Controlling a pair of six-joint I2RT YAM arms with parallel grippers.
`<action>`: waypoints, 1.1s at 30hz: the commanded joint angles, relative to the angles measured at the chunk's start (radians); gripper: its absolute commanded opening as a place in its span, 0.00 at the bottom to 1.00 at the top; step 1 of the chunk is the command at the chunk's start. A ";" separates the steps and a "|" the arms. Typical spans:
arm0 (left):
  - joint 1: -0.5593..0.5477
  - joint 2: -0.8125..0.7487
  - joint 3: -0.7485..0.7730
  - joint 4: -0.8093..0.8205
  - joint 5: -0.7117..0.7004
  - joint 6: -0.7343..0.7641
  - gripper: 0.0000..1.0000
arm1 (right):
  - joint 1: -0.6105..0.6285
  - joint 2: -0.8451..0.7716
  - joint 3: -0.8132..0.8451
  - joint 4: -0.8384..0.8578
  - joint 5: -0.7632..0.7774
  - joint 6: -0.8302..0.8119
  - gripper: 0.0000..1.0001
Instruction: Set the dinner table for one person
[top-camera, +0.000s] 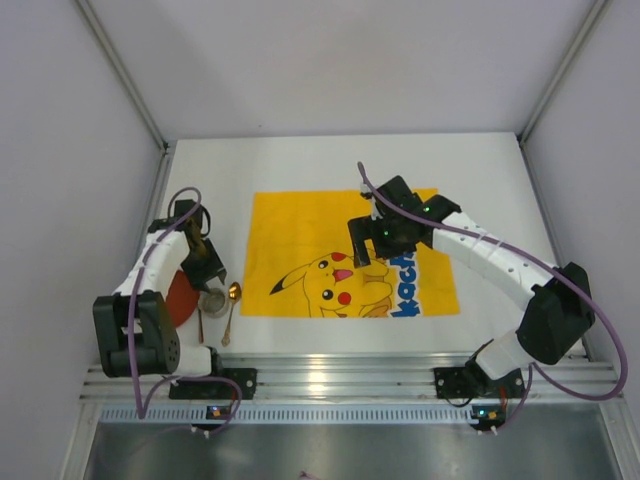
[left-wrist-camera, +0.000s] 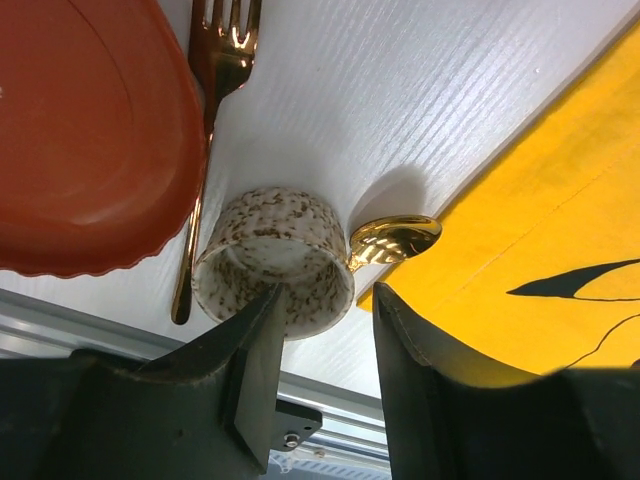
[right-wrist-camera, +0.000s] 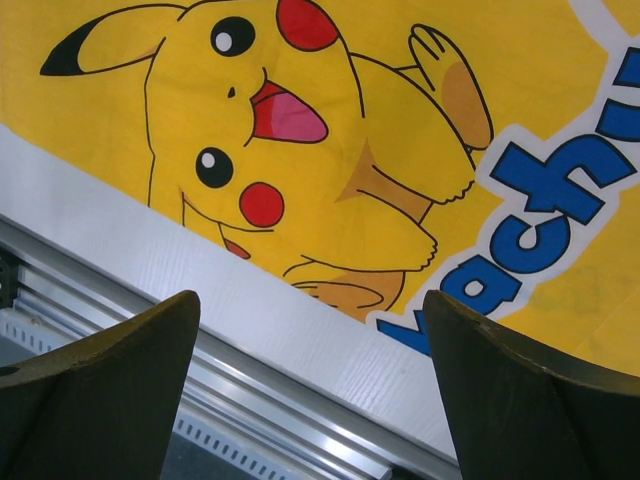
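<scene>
The white dinner table (top-camera: 500, 180) carries a yellow Pikachu mat (top-camera: 300, 220) at its middle. Left of the mat lie a red plate (top-camera: 176, 296), a speckled cup (top-camera: 212, 299), a gold fork (top-camera: 200, 322) and a gold spoon (top-camera: 233, 292). My left gripper (top-camera: 210, 280) is open right over the cup (left-wrist-camera: 275, 260). Its left finger (left-wrist-camera: 255, 350) overlaps the cup's near rim and its right finger is outside; I cannot tell whether they touch it. My right gripper (top-camera: 362, 255) hangs wide open and empty above the mat's near part (right-wrist-camera: 400, 100).
The ribbed aluminium rail (top-camera: 340, 375) runs along the table's near edge, also in the right wrist view (right-wrist-camera: 250, 390). Grey walls enclose the table on three sides. In the left wrist view the plate (left-wrist-camera: 90, 140), fork (left-wrist-camera: 215, 60) and spoon bowl (left-wrist-camera: 395, 240) crowd the cup.
</scene>
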 joint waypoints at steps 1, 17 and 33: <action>-0.001 0.010 -0.004 0.012 0.039 -0.029 0.46 | -0.012 -0.027 -0.004 0.022 0.001 -0.022 0.94; -0.002 0.229 0.002 0.092 0.000 -0.017 0.09 | -0.026 -0.035 -0.007 0.025 0.015 -0.028 0.94; -0.146 0.309 0.489 0.184 0.444 -0.264 0.00 | -0.028 0.160 0.285 0.265 -0.305 0.131 0.95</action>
